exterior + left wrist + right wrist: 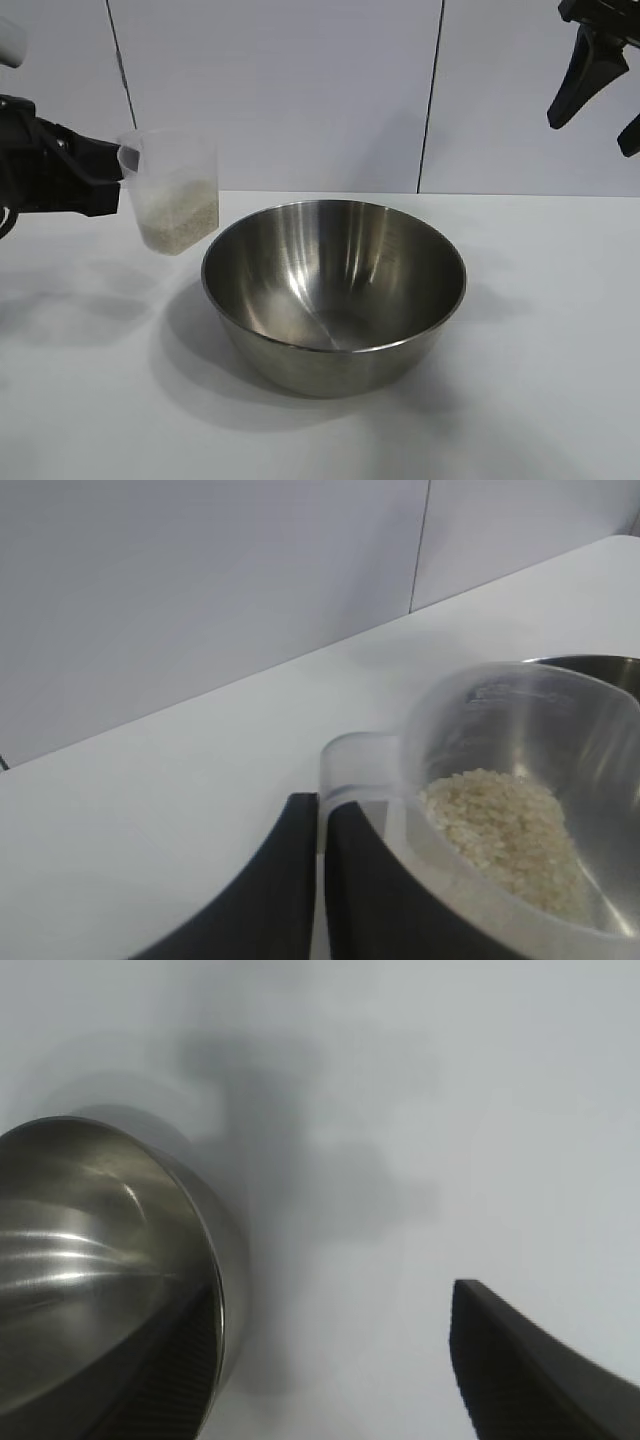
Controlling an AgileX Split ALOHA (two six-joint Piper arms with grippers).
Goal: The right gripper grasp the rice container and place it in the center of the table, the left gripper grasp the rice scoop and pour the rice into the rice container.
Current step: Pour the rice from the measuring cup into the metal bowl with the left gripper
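Left gripper [108, 180] clamps scoop [172, 190] handle beside bowl [334, 292]; right gripper [600, 85] open. My worry: tipping early spills rice [505, 830] onto tabletop [560, 400].

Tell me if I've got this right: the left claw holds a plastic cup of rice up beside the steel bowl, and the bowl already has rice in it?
Not quite. The bowl is empty, as the exterior view shows. The rest holds: the left claw holds the cup, with rice inside, up beside the bowl.
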